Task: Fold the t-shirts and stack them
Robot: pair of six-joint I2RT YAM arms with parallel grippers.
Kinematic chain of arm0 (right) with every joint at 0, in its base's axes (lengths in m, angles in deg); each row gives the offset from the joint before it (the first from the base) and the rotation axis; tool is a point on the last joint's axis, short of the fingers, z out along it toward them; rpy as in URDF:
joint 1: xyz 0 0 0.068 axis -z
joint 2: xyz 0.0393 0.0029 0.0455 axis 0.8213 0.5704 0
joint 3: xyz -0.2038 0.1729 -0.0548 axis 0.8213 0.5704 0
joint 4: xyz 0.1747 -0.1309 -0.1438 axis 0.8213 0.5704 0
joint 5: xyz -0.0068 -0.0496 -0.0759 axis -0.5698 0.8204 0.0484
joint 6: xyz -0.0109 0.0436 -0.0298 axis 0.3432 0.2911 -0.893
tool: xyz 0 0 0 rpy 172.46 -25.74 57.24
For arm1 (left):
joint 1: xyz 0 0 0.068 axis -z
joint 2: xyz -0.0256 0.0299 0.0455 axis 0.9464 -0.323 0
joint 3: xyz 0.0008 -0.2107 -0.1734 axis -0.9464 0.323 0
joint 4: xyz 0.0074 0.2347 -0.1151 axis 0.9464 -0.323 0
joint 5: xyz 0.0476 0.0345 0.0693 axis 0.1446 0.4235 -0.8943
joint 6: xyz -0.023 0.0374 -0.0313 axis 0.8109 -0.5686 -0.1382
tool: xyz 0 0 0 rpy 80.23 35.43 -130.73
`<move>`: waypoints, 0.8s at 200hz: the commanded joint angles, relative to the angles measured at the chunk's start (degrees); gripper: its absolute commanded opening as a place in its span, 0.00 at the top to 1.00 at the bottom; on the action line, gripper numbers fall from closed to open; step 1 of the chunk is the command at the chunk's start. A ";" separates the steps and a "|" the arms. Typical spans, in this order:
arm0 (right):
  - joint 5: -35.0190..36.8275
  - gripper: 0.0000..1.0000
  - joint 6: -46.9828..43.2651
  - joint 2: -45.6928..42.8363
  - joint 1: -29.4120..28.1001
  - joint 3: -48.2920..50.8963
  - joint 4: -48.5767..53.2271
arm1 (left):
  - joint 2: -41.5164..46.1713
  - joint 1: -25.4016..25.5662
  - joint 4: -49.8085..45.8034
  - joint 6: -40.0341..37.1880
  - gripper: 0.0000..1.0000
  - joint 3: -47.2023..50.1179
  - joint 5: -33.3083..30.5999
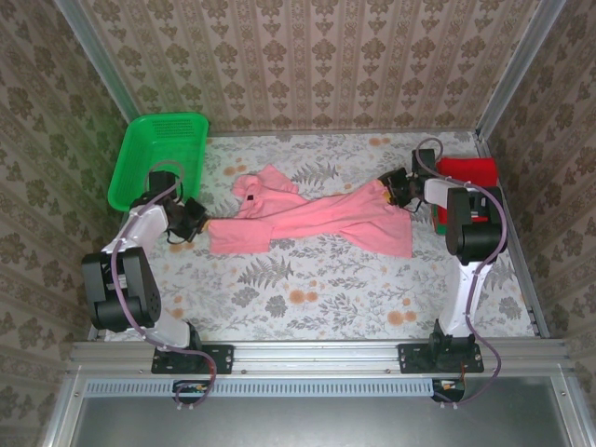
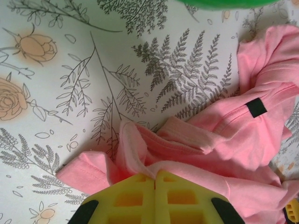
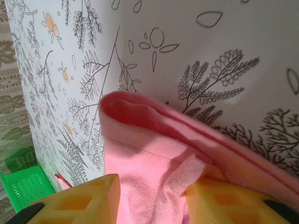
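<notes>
A light pink t-shirt [image 1: 317,219] lies crumpled and stretched across the middle of the table. My left gripper [image 1: 203,223] is at its left end, shut on a fold of the pink cloth [image 2: 224,140] that comes out between the yellow fingertips of the left gripper [image 2: 155,175]. My right gripper [image 1: 385,191] is at the shirt's right end. In the right wrist view the right gripper [image 3: 154,186] stands open, and a hemmed edge of the pink shirt [image 3: 140,140] lies loose between its jaws. A folded red t-shirt [image 1: 468,170] sits at the back right corner.
A green mesh basket [image 1: 158,158] stands at the back left, just beyond the left arm; the basket rim [image 2: 219,3] and the basket [image 3: 23,189] also show in the wrist views. The floral table cloth [image 1: 307,289] is bare in front of the shirt. Patterned walls enclose three sides.
</notes>
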 commanded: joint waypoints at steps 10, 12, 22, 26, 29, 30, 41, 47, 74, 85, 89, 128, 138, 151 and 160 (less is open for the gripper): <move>2.63 0.59 1.32 -1.52 0.97 1.20 1.89 | 0.88 -0.54 -0.02 -0.03 1.00 1.11 -0.11; 2.75 0.59 1.33 -1.57 0.97 1.23 1.82 | 0.88 -0.55 -0.09 -0.03 1.00 1.10 -0.12; 3.51 0.60 1.37 -2.14 0.97 1.76 1.42 | 0.96 -0.56 -0.02 0.05 1.00 1.38 -0.17; 3.76 0.60 1.42 -2.39 1.01 2.05 1.05 | 1.01 -0.50 0.02 0.10 1.00 1.50 -0.21; 3.88 0.60 1.36 -2.50 1.05 2.29 0.90 | 1.08 -0.53 0.03 0.17 1.00 1.65 -0.21; 3.97 0.60 1.35 -2.54 1.05 2.34 0.82 | 1.07 -0.51 0.07 0.16 1.00 1.63 -0.21; 3.97 0.60 1.38 -2.70 1.35 2.69 0.28 | 1.33 -0.55 0.27 0.31 1.00 2.03 -0.21; 3.84 0.60 1.55 -2.68 1.56 2.73 0.07 | 1.46 -0.57 0.36 0.39 1.00 2.25 -0.21; 3.44 0.61 2.74 -2.50 2.61 3.66 -2.26 | 1.96 -0.49 0.47 0.53 1.00 3.11 -0.39; 3.23 0.61 2.93 -2.45 3.02 3.79 -2.79 | 2.13 -0.56 0.64 0.51 1.00 3.43 -0.48; 3.10 0.61 2.88 -2.27 3.12 3.66 -2.77 | 2.13 -0.56 0.71 0.51 1.00 3.48 -0.48; 1.29 0.64 1.58 0.20 3.51 1.75 -0.26 | 1.82 -0.61 0.98 0.19 1.00 3.37 -0.57; 1.50 0.73 1.67 0.39 3.52 1.76 0.33 | 1.76 -0.62 0.97 0.23 1.00 3.21 -0.52; 1.50 0.87 1.62 0.17 3.52 2.02 0.40 | 1.72 -0.61 1.07 0.23 1.00 3.15 -0.48; 1.51 0.96 1.31 -0.16 3.52 2.08 0.69 | 1.68 -0.60 1.12 0.19 1.00 3.09 -0.48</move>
